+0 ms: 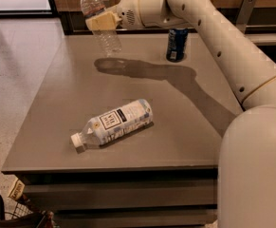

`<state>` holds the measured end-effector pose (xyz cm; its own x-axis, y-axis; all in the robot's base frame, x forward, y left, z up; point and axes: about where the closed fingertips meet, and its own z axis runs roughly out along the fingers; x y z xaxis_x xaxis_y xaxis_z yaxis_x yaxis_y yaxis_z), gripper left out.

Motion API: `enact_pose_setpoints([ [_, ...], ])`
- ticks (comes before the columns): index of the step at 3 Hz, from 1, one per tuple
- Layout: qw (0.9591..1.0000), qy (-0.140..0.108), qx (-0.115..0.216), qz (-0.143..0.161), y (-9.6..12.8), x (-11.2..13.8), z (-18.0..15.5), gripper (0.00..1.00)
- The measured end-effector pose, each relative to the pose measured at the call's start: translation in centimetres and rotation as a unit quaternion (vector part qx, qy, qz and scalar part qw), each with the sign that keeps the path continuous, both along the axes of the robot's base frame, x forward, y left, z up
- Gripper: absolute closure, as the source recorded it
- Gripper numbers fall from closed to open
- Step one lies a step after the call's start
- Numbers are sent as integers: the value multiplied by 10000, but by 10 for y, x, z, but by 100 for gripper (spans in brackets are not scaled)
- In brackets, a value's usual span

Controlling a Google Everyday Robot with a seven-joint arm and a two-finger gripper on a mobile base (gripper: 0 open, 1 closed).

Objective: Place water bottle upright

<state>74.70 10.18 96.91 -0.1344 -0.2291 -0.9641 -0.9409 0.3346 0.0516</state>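
Note:
The water bottle [101,25] is a small clear ribbed bottle with a white cap and a red-and-white band near the neck. My gripper [101,21] is shut on its middle and holds it near upright, cap up and leaning slightly left, above the far left part of the grey table [80,94]. The bottle's base hangs just above the table, over its own shadow.
A larger bottle [113,122] with a white-and-dark label lies on its side near the table's front, cap to the left. A blue can [177,44] stands at the far edge. My arm [223,42] spans the right side. A basket [9,213] sits on the floor at the lower left.

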Motion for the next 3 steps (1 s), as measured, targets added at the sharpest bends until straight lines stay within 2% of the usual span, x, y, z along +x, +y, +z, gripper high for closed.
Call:
enact_pose_setpoints([
  [1, 9987, 287, 426, 12, 15, 8, -7, 100],
  [2, 9957, 392, 828, -162, 18, 11, -31, 100],
  [3, 9919, 237, 1220, -261, 14, 11, -45, 100],
])
